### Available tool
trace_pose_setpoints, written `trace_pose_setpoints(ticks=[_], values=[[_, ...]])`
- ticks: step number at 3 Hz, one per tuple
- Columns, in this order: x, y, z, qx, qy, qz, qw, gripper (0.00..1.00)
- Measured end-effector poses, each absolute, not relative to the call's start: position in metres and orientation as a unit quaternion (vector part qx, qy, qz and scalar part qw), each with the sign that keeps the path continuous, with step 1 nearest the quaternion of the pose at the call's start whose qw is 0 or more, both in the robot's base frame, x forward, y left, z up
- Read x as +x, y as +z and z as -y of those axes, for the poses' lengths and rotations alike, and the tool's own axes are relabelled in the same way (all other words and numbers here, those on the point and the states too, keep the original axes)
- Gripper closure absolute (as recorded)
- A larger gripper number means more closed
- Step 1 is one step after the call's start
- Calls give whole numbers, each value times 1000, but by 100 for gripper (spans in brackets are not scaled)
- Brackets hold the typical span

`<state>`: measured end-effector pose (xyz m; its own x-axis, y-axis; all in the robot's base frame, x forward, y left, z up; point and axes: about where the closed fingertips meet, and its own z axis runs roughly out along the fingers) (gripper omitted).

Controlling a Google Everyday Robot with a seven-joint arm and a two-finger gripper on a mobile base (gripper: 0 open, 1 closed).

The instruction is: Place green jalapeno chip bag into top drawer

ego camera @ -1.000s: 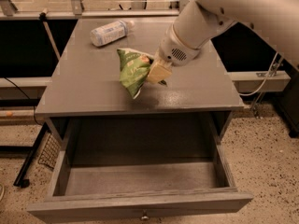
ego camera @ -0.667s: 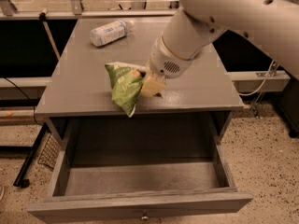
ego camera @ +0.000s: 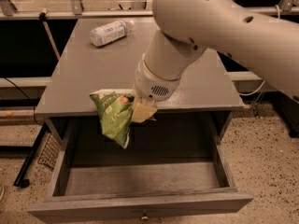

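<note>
The green jalapeno chip bag [ego camera: 114, 117] hangs in the air, held by its top edge, over the back left part of the open top drawer [ego camera: 140, 178]. My gripper [ego camera: 138, 107] is shut on the bag's upper right corner, just in front of the table's front edge. The big white arm reaches down from the upper right. The drawer is pulled out wide, with its inside bare and its small metal knob [ego camera: 144, 215] at the bottom of the view.
A white-labelled plastic bottle [ego camera: 109, 32] lies on its side at the back left of the grey tabletop [ego camera: 93, 73]. A black metal stand [ego camera: 29, 157] and speckled floor are at the left. A rail runs behind the table.
My gripper has carried the bag forward and left, from above the tabletop to past its front edge, over the open drawer. The bottle has not moved.
</note>
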<state>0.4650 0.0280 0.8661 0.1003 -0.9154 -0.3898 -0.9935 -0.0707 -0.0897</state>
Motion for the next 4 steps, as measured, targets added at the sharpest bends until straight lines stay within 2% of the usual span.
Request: trace_pose_setpoints(ticks=[2, 4], values=[[417, 839, -40, -745, 144, -640, 116, 100], [410, 803, -15, -698, 136, -698, 84, 100]])
